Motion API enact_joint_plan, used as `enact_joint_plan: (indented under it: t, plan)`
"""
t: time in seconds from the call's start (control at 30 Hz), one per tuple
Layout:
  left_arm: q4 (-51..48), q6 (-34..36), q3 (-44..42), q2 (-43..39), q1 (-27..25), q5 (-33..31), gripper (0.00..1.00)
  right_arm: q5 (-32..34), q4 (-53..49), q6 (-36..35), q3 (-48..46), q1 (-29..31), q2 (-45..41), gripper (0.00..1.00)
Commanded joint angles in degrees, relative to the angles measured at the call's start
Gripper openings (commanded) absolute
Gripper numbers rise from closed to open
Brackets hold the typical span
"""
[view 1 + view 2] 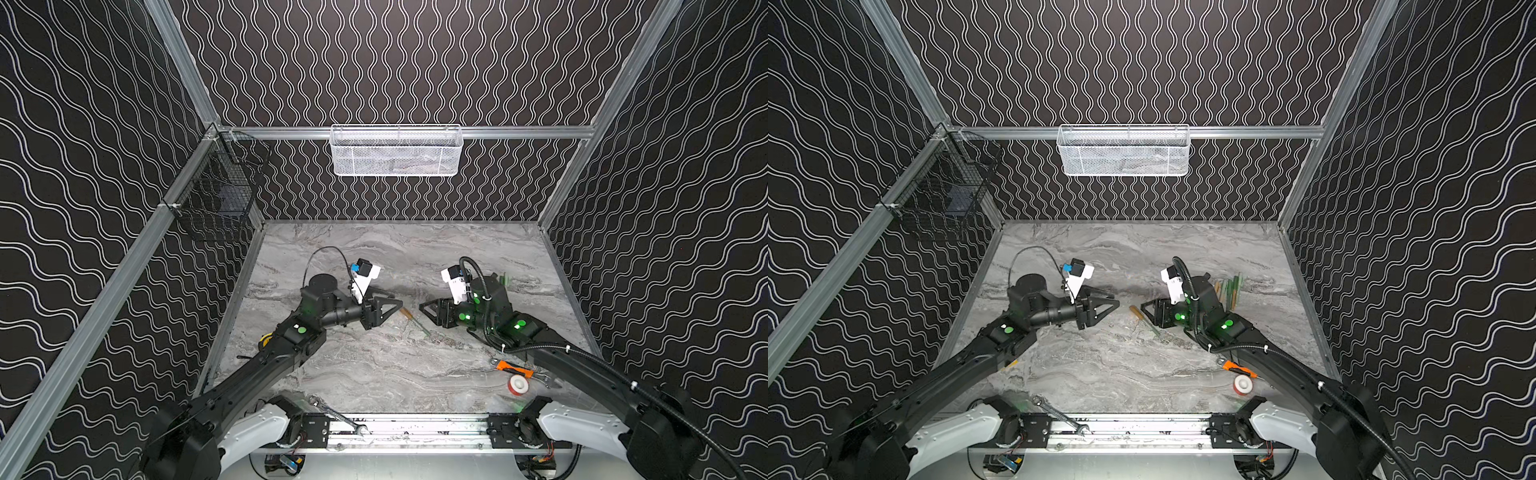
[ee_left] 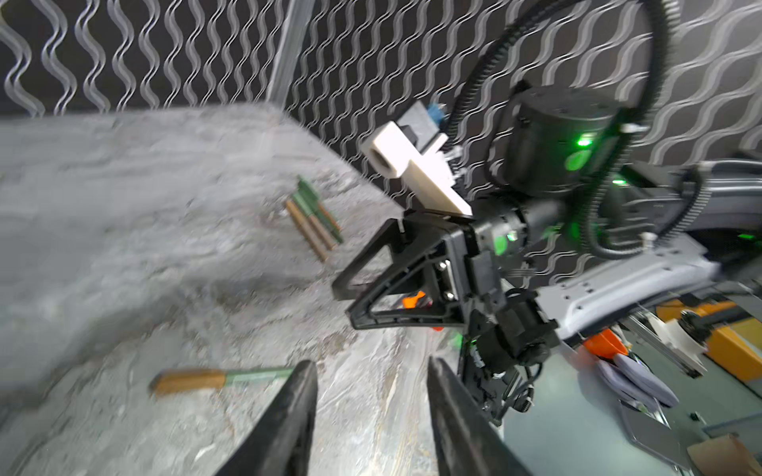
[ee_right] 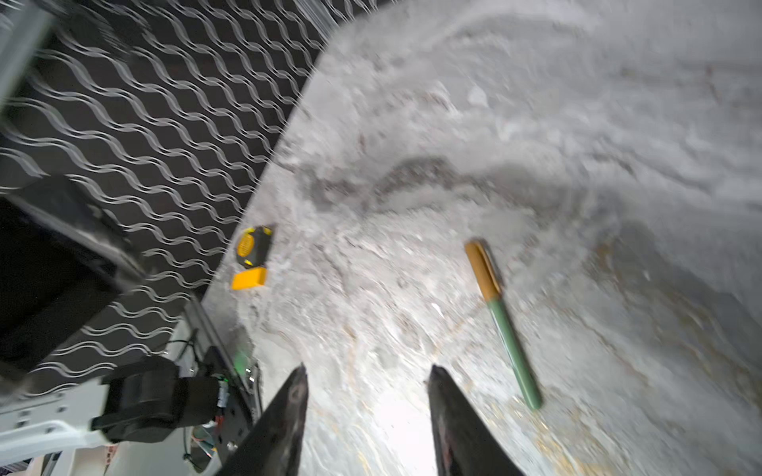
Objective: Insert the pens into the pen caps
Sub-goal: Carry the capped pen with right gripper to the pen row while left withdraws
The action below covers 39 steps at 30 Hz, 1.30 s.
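Grey marbled tabletop (image 1: 374, 374), boxed in by black walls (image 1: 395, 62) with white wavy lines, is filling the lower middle of both top views. One pen (image 1: 415, 323), a green barrel wearing a tan cap (image 3: 482, 270), is lying flat at the centre of the frame, slanting from upper left to lower right. Trouble from here would most likely be coming from a finger clipping that round barrel as an arm is swinging away, sending it rolling over the smooth stone. The cap could also be working loose if it is only half pushed on, and the blur is hiding how deep it is seated. A cluster of further pens (image 1: 1228, 291) is lying right of centre, tucked close behind the right arm's wrist, so a careless sweep there might be scattering them. The left gripper (image 1: 397, 302) is hanging at the pen's upper left end, by the cap, and the right gripper (image 1: 422, 308) is hanging just right of the barrel. Both are well above it, though the height is not clear from above. Each wrist view is showing its own jaws spread with only bare table between them and the pen lying off to one side, so neither gripper is pinching anything.
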Motion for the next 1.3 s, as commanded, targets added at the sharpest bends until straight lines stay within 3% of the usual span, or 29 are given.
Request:
enact_joint_plan:
  t: [0.0,0.07,0.33,0.6,0.73,0.77,0.8,1.27]
  plan:
    - [-3.68,0.73,1.80,3.33,0.15,-2.89,0.49,0.65,-4.85,-3.59,0.83,-0.30,3.51,0.51]
    - [-4.17,0.34,2.40,4.62,0.32,-4.06,0.51,1.50,-7.09,-5.73,1.41,-0.30,6.53,0.52]
    - [-5.48,-1.18,0.69,2.52,2.60,-7.45,0.79,4.46,-8.83,-11.40,4.65,-0.21,18.23,0.62]
    - [-11.28,-1.23,-0.90,-3.18,4.63,-6.62,0.82,13.01,-13.74,-16.64,11.91,2.39,29.46,0.64]
    - [-13.38,-1.23,-1.29,-6.54,5.21,-7.43,0.85,16.93,-15.08,-17.75,14.27,3.80,32.93,0.59]
    - [-14.25,-1.10,-1.19,-7.39,5.35,-7.80,0.97,17.86,-15.36,-17.77,14.29,4.02,33.60,0.57]
    - [-14.86,-0.81,-1.02,-8.08,5.29,-7.87,0.99,18.52,-15.53,-17.77,14.27,4.26,34.18,0.55]
    - [-31.19,5.38,5.24,-16.36,5.45,-11.68,0.99,24.12,-18.10,-18.47,17.10,6.50,37.73,0.25]
